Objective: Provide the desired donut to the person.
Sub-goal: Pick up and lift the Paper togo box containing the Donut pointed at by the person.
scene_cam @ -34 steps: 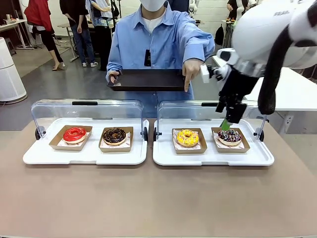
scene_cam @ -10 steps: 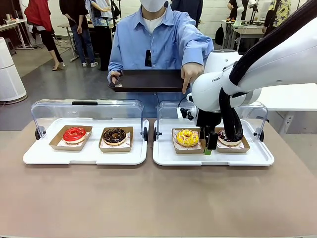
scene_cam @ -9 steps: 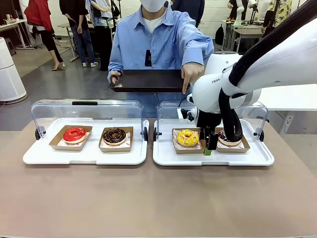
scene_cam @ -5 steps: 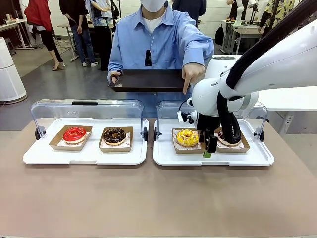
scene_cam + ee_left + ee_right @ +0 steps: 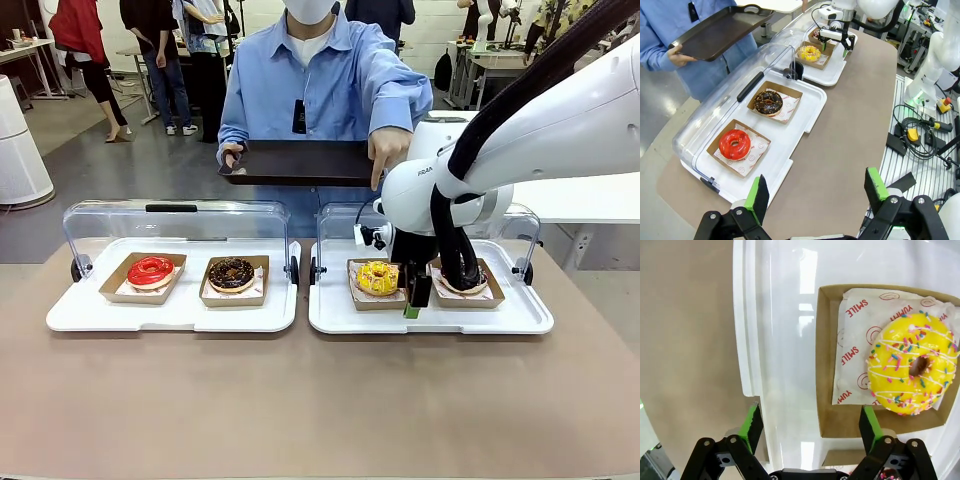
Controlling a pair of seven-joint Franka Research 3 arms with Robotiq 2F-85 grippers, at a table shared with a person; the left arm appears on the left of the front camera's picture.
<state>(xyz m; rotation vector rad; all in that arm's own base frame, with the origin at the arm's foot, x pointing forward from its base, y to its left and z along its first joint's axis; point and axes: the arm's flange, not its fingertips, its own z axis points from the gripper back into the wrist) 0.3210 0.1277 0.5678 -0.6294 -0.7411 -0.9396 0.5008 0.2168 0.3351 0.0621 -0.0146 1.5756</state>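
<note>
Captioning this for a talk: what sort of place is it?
Probably a robotics lab staged as a donut counter: lidded trays of boxed donuts, a person holding a serving tray, cabling and an emergency-stop button beside the table.

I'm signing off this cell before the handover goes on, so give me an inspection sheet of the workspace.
Surface: brown table with a white left tray and right tray, clear lids raised.
Job's things: yellow donut boxed on the right tray; red donut and chocolate donut on the left; the person holds a dark tray, pointing hand aimed down toward the yellow one.
Clutter: nothing seen.
Grippers: right gripper open, low at the yellow donut's box; left gripper open above the table.
Cables: black hose along the right arm; loose cables beside the table.
Surroundings: people farther off.
</note>
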